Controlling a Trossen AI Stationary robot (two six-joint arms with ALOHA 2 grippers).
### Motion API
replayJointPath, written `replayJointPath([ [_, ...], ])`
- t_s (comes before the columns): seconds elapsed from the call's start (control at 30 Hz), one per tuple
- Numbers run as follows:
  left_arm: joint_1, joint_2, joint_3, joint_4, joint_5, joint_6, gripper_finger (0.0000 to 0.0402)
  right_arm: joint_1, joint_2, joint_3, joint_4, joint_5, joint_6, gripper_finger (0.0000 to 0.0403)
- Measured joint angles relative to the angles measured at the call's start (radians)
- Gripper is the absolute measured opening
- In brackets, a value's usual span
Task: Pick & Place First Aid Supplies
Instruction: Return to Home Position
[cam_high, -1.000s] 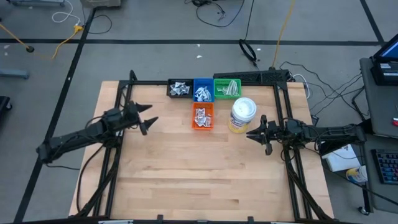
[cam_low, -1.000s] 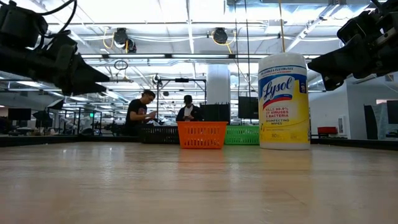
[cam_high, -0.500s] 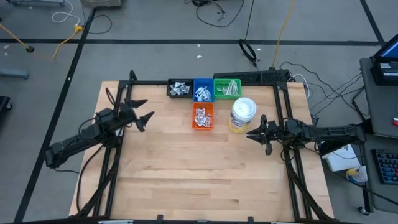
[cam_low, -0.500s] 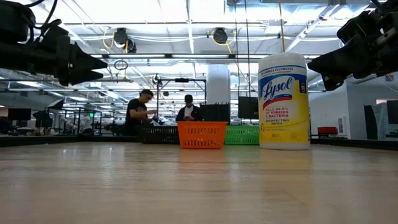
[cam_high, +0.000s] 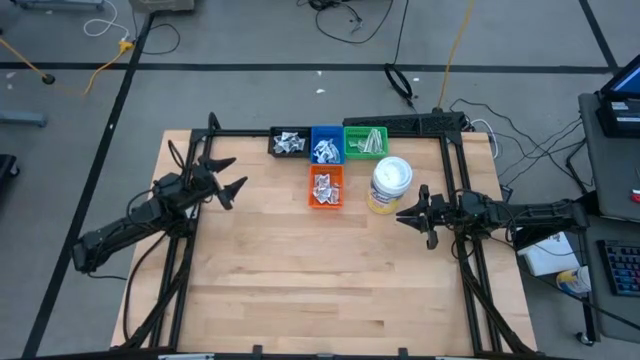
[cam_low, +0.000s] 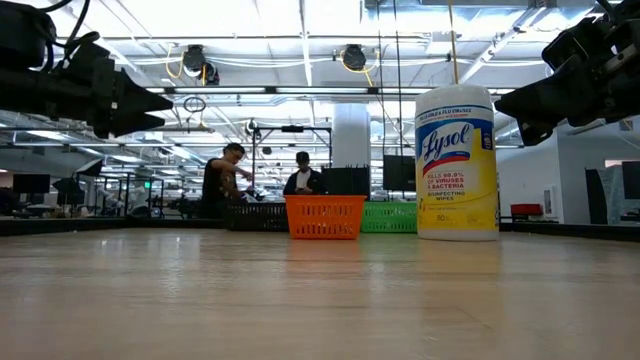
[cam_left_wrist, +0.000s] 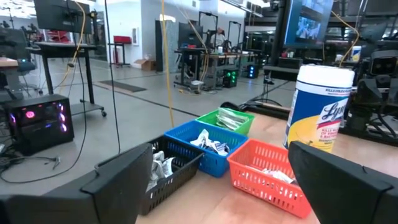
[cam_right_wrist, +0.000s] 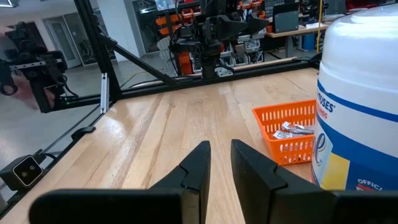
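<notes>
The first aid supplies are small white packets heaped in a black bin (cam_high: 289, 142), a blue bin (cam_high: 325, 146) and an orange bin (cam_high: 325, 187); pale wrapped strips lie in a green bin (cam_high: 365, 141). All four bins stand near the table's far edge. My left gripper (cam_high: 228, 178) hovers open above the table, left of the bins, pointing at them (cam_left_wrist: 217, 186). My right gripper (cam_high: 402, 214) hangs shut, with only a narrow slit between its fingers (cam_right_wrist: 221, 155), just right of the wipes canister (cam_high: 390, 185). Neither gripper touches anything.
A tall white and yellow Lysol wipes canister (cam_low: 456, 160) stands upright right of the orange bin (cam_low: 324, 215). A black frame (cam_high: 240, 134) runs along the table's far and side edges. Bare wood (cam_high: 320, 270) fills the near half. People stand in the room beyond (cam_low: 225, 180).
My left gripper has moved toward the table's far-left and risen a little, swinging so it points more at the bins, then held still. It has stayed open. My right arm and the bins have kept their places.
</notes>
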Motion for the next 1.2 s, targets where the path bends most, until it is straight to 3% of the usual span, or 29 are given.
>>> replayJointPath([
  [1.2,0.000,0.001,0.001,0.015,0.000,-0.001,0.0363,0.000,0.000,0.000,0.000,0.000,0.000,0.0059],
])
